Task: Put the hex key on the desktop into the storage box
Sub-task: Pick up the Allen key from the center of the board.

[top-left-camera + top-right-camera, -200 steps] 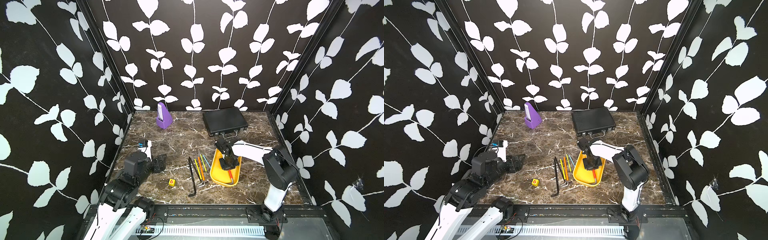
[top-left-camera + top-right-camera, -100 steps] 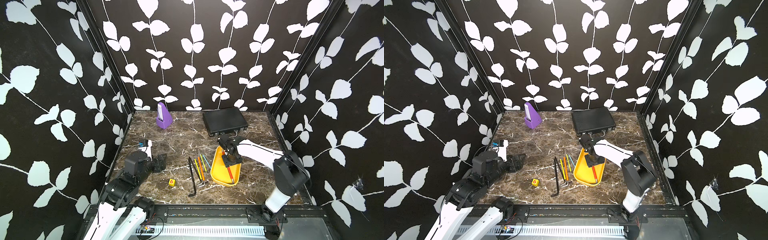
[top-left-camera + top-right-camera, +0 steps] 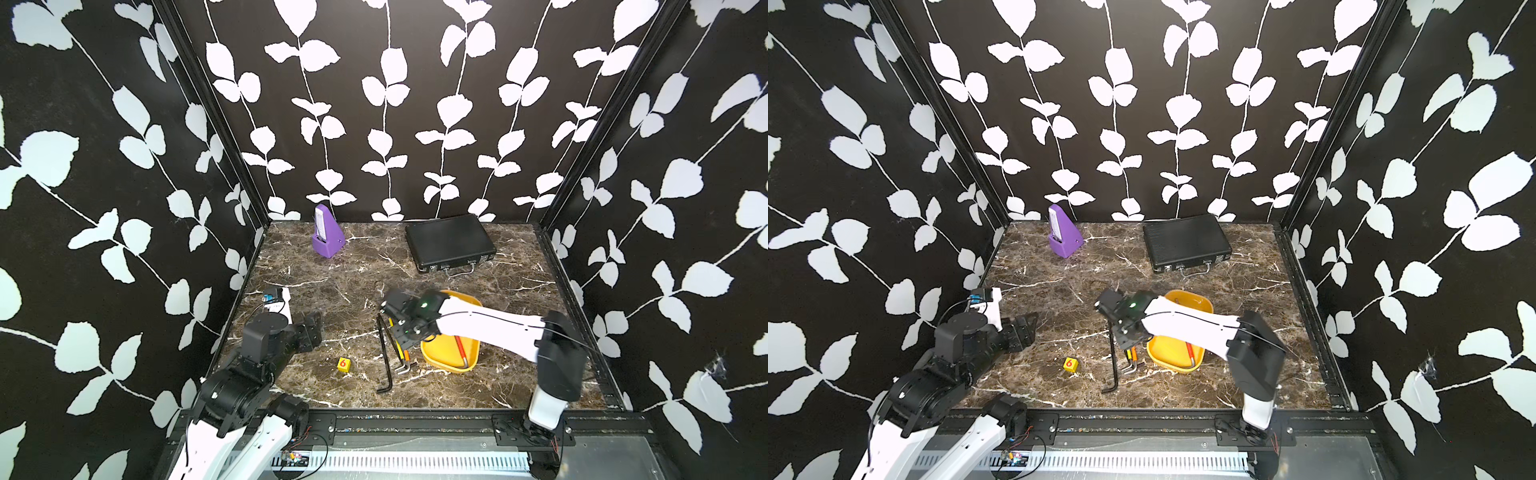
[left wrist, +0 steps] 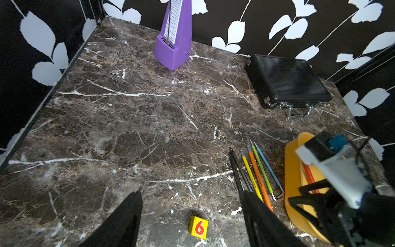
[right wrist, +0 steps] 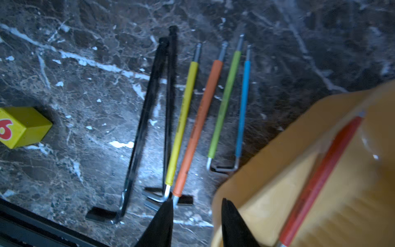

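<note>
**Top views.** My right hand [image 3: 405, 338], which a second earlier hung over the storage box [image 3: 451, 368], had swung off it to the side facing the left arm. The red hex key [image 3: 462, 351] lay inside the box, free of the hand, in both top views. My left hand [image 3: 309, 332] had moved slightly to the left and toward the front and sat well apart from the box.

**Left wrist.** The left hand's fingers stood wide, with the yellow number cube on the desk [image 4: 149, 128] between them. The remaining keys lay in a row just beside the box.

**Right wrist.** The right hand's fingers were narrowly parted and empty. Their tips hung over the bent end of the orange hex key [image 5: 198, 119], just beside the box rim. Beyond it from the box lay the yellow hex key [image 5: 182, 119] and two black hex keys [image 5: 141, 128]. The green hex key [image 5: 224, 102] and blue hex key [image 5: 242, 107] lay nearer the box. I judged one delivery done and six left, with the orange key the likely next pick.
</note>
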